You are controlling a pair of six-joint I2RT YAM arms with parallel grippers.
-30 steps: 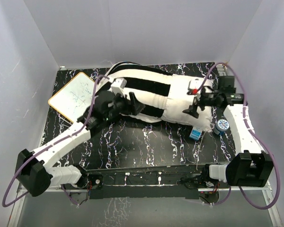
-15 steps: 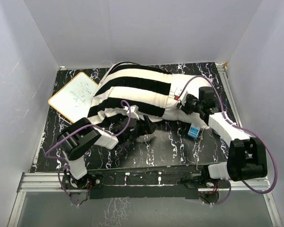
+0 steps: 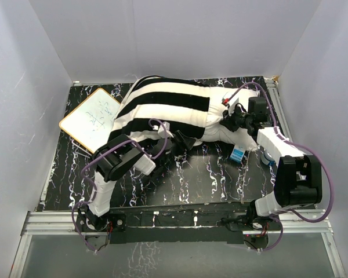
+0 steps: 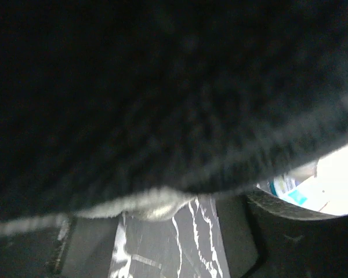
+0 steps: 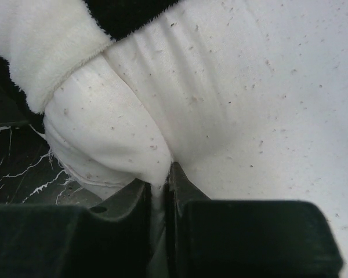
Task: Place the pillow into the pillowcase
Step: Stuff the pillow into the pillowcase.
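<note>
Mostly the pillow [image 3: 219, 116] sits inside the striped pillowcase [image 3: 162, 103] on the far table [image 3: 209, 179], right end bare. Right gripper [image 5: 164, 174] pinches a pillow fold. Left gripper [image 3: 182, 143] is at the case's near edge, probably under cloth; it's partly open.

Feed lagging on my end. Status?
Right pincer shut on pillow. Left pincer open under pillowcase edge. Pillow's right end uncovered. Blue box close by.

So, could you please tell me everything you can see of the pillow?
The pillow is plump, plain white fabric flecked with small dark specks. Most of it sits inside the striped pillowcase; only its right end sticks out, over the marbled black table. The right gripper is shut on a pinched fold of that end, puckering the cloth around it.
</note>
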